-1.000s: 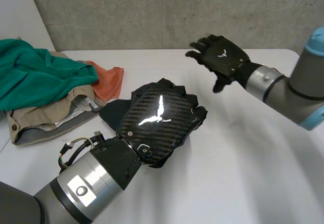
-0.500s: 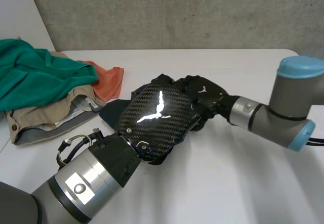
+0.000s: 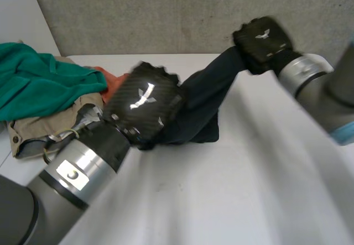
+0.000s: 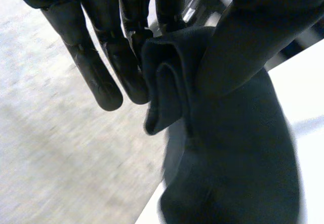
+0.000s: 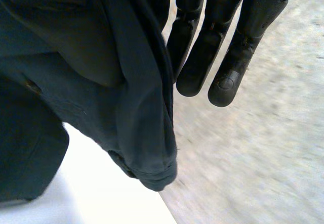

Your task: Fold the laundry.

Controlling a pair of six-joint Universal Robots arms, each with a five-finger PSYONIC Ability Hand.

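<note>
The dark garment (image 3: pixel 202 104) hangs in a slack, creased band between the two hands above the white table (image 3: pixel 249 189), its lower folds sagging to the tabletop near the middle; the cloth is plain, soft and near-black, with a rolled hem bunched at each held end. The left hand (image 3: pixel 142 104) pinches one end, a doubled fold caught between thumb and straight fingers; the right hand (image 3: pixel 263 39), higher and farther back, pinches the other end the same way. A teal cloth (image 3: pixel 38 84), an orange cloth (image 3: pixel 116 84) and a beige cloth (image 3: pixel 44 126) lie heaped at the table's left side, beside the left hand.
</note>
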